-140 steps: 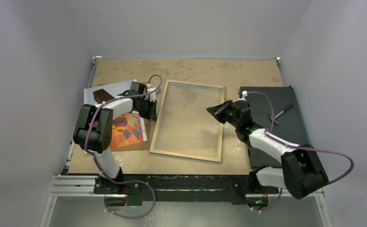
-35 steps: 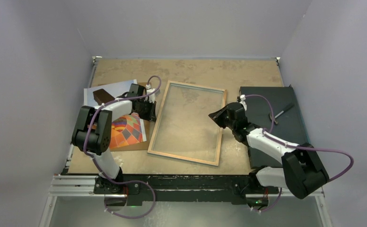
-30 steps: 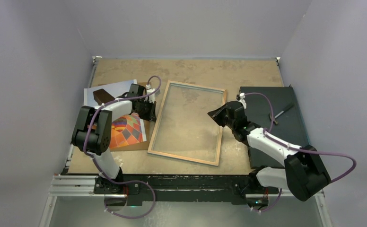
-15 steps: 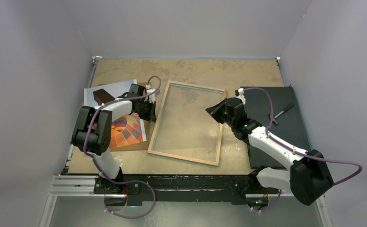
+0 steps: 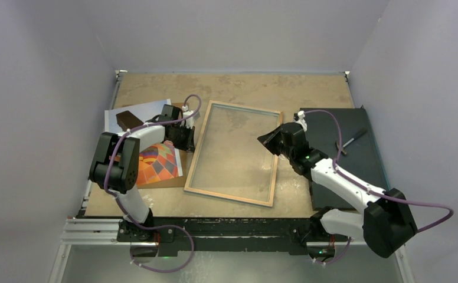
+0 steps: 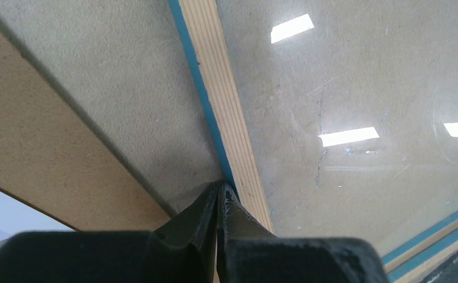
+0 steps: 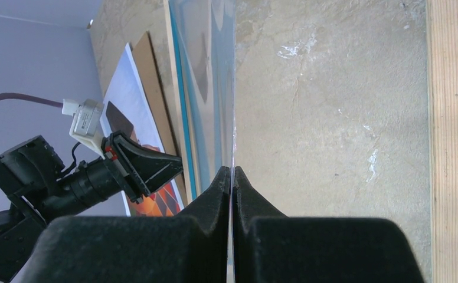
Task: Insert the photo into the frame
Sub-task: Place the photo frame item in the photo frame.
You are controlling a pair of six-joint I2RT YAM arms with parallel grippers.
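The frame [image 5: 229, 194] lies back up on the table's middle, wood rim up, blue edge beneath. My right gripper [image 5: 267, 140] is shut on the right edge of the clear glass pane [image 7: 209, 71] and holds that edge tilted up above the frame's right rim [image 7: 444, 118]. My left gripper [image 5: 186, 137] is shut and empty, its tips [image 6: 221, 187] pressed against the outer blue edge of the frame's left rim [image 6: 226, 100]. The balloon photo [image 5: 159, 162] lies face up left of the frame on the brown backing board [image 5: 170, 180].
A white sheet [image 5: 147, 109] with a dark brown block [image 5: 129, 119] lies at the back left. A black mat [image 5: 350, 165] with a hammer covers the table's right side. The backing board [image 6: 38, 141] lies just left of my left fingers.
The frame has swung slightly, its near end shifting left. My right gripper has risen and moved back a little with the pane's edge. The left gripper has stayed at the left rim.
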